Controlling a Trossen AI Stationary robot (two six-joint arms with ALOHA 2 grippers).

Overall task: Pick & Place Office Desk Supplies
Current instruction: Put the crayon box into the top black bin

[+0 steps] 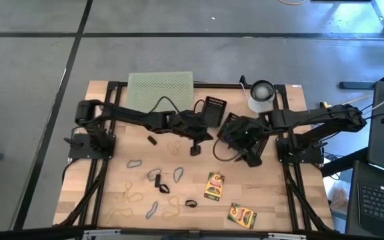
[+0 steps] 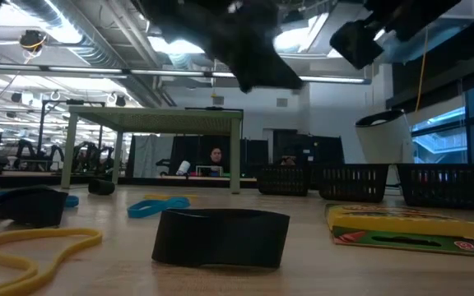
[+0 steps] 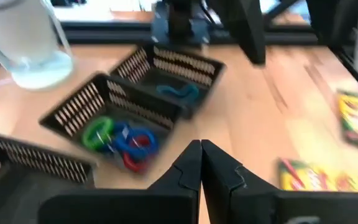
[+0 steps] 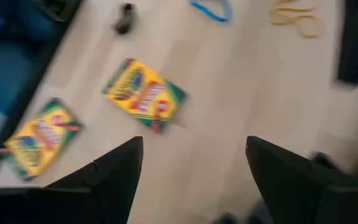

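Nearest the front edge of the surface [image 1: 272, 200], most of the supplies lie loose: two crayon boxes [image 1: 213, 186], one just ahead of the other toward the right front, and a scatter of rubber bands [image 1: 133, 196] and small black clips [image 1: 191, 203] spread across the left front. The high view gives roughly eight or nine loose bands in tan, blue and dark tones, and some four or five dark clips, though a few are too small to sort with confidence.

Farther in, over the middle of the surface, both arms hang side by side. The left gripper [image 3: 201, 163] has its fingers pressed together on nothing, pointing toward the black baskets [image 3: 120, 109]. The right gripper [image 4: 194, 165] is spread wide and empty, looking down on the bare wood near the crayon boxes.

Beyond them, the left wrist view shows three baskets: one holds a green, two blue and a red band, another a single blue band, and the third shows nothing inside.

Judged from this, sorting has barely started: about five bands are placed, while both crayon boxes, all the clips and most bands remain.

At the back stand the pale green rack [image 1: 161, 89] and a white cup [image 1: 262, 95].
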